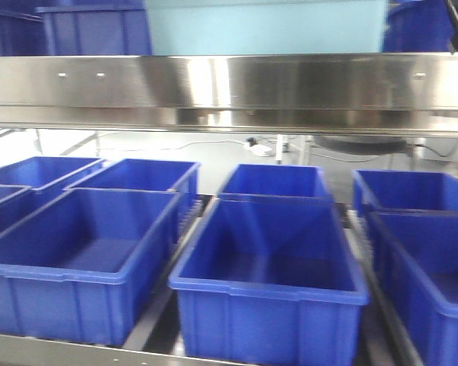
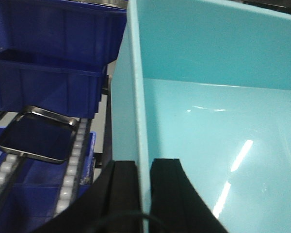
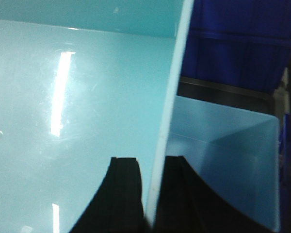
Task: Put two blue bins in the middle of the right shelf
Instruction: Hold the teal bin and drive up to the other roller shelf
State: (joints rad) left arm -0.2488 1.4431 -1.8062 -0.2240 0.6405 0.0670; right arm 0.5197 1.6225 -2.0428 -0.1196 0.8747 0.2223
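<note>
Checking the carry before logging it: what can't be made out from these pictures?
Front view, blurred: light blue bin cut by the top edge, its lower part hidden behind the steel beam.
Left wrist view: left gripper straddles the bin wall; bin's ends run out of frame.
Right wrist view: right gripper likewise; second pale bin partly hidden behind that wall.

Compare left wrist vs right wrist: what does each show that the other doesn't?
Left wrist only: a metal-rimmed tray resting on rollers.
Right wrist only: a second light-blue bin just beyond the gripped wall.
Both: a side wall of the light-blue bin clamped between black fingers, by the left tool in one view and the right tool in the other, with dark blue bins behind.
</note>
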